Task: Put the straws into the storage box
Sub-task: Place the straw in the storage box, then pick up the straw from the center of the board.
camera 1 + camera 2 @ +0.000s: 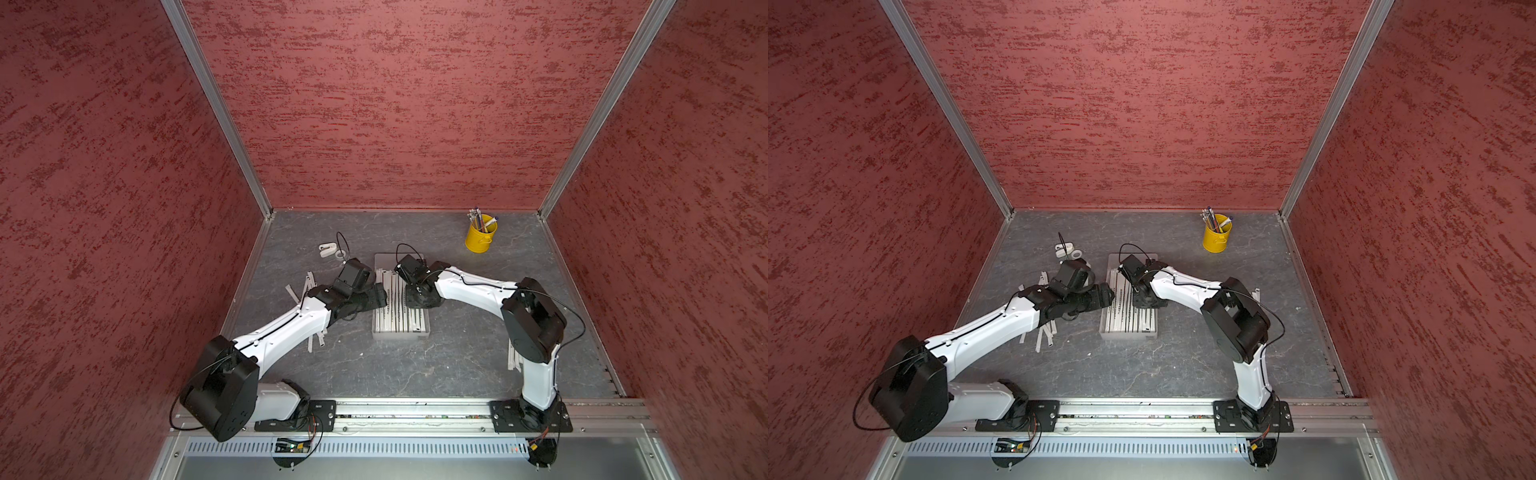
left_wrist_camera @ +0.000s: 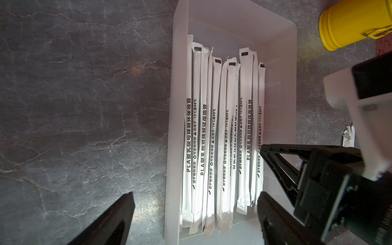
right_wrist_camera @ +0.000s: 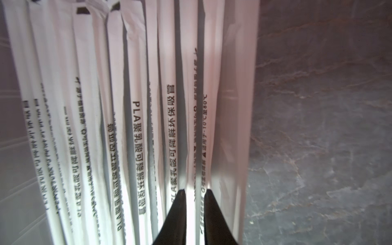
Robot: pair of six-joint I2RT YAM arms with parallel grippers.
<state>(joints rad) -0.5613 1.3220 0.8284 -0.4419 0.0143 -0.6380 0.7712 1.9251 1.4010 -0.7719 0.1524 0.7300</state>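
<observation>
On the grey tabletop [image 1: 457, 365], we see the straws [image 1: 397, 320] lying flat in the storage box [image 1: 401, 335], long axes along its length, pointing toward the back wall [image 1: 415, 124]. The left gripper [image 2: 195, 194] gapes wide and empty. The right gripper [image 3: 194, 191] has its tips narrowly flanking one straw; we cannot tell whether it grips.

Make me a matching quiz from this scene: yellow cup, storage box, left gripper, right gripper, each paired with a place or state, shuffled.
1 yellow cup
2 storage box
3 left gripper
4 right gripper

A jaws wide apart
B tips down among the boxed straws
C holds pens
D holds a row of straws

Pairs: 1-C, 2-D, 3-A, 4-B
</observation>
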